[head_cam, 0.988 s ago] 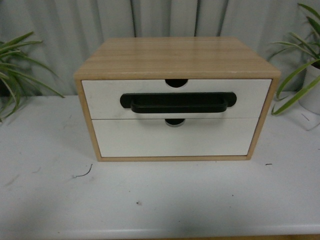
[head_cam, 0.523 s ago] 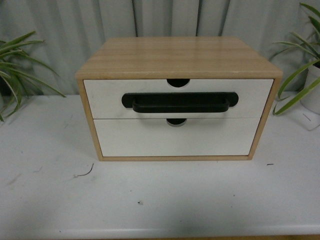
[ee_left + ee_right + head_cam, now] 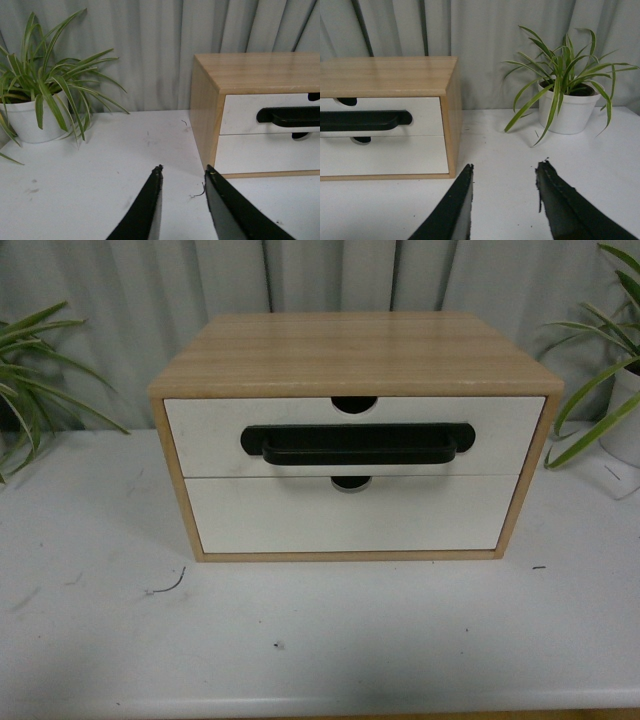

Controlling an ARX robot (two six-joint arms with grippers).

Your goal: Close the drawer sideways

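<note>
Now drawer (image 3: 210,435) sits flush in wooden cabinet (image 3: 350,350), contents hidden; left gripper (image 3: 182,172) & right gripper (image 3: 505,167) jaws apart, holding nothing.

No readable text, labels, brands, numbers or signs anywhere in three views.

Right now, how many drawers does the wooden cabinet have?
2. The drawer with the black bar handle is on top; the handle-less lower drawer sits directly beneath it. Both look closed.
</note>
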